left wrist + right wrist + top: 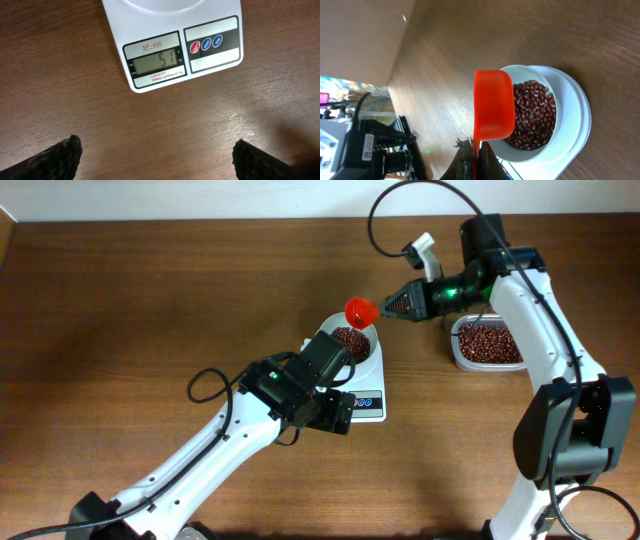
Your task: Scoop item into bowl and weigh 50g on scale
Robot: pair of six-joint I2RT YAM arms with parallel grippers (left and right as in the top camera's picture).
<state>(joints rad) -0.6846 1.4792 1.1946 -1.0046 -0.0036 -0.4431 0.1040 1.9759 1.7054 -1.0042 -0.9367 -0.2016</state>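
beans heaped in bowl on scale | display reads 51, so weighing looks essentially done, maybe a gram over | my right pincer clamped on red scoop above bowl rim | my left pincer wide open, empty, before scale

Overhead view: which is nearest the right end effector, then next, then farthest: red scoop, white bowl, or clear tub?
1. Red scoop, gripped by the right end effector.
2. White bowl, beside the scoop, on the scale.
3. Clear tub, off on the end effector's other side.
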